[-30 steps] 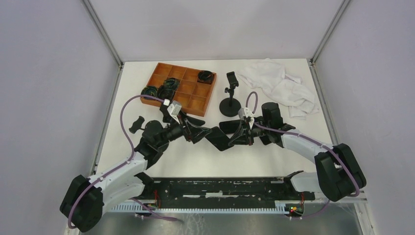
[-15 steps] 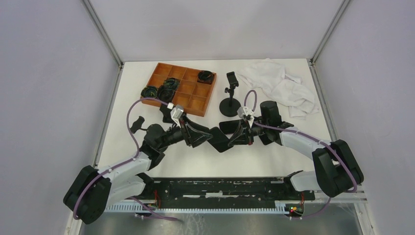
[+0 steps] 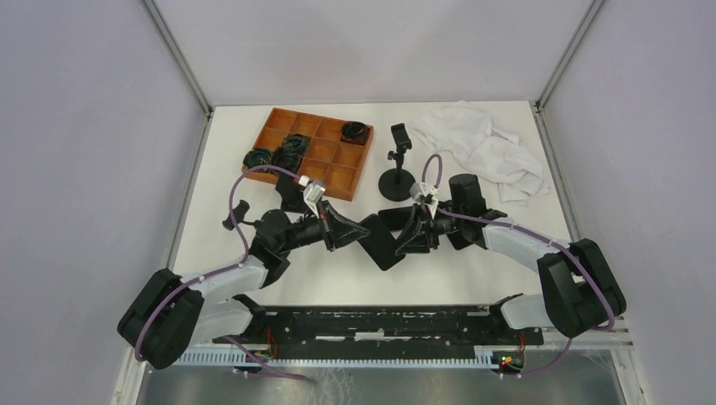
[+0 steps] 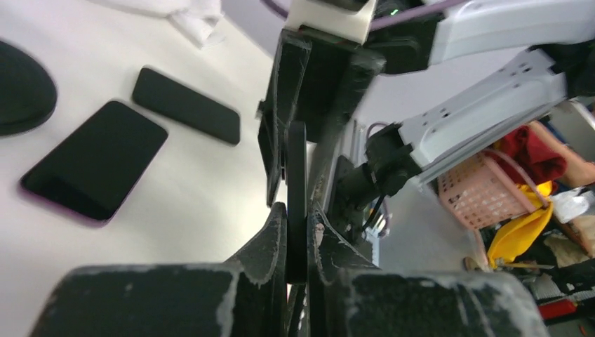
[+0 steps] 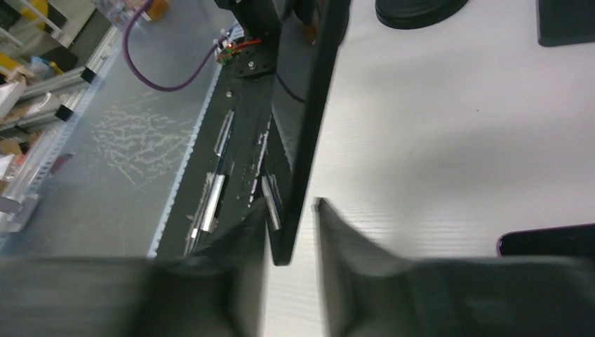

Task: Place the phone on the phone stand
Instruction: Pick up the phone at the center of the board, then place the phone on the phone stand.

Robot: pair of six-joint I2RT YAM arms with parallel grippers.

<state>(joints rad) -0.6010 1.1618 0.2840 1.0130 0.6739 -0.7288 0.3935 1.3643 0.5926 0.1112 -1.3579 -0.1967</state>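
The phone [image 3: 384, 240] hangs tilted over the counter's middle, clenched in the left gripper [image 4: 296, 210] while the right gripper [image 5: 291, 203] straddles it, grip unclear, so only one should hold it when carrying it squarely to the phone stand [image 3: 398, 164] near the far edge.

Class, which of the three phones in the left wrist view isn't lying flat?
The edge-on phone in the left gripper; the purple-edged phone and smaller black phone lie flat on the table.

Tray [image 3: 312, 152] lies far left, stand [image 3: 398, 160] just right of it, cloth [image 3: 485, 148] far right. Nearer, at centre, phone [image 3: 380, 245] sits between left gripper [image 3: 348, 229] and right gripper [image 3: 411, 239].
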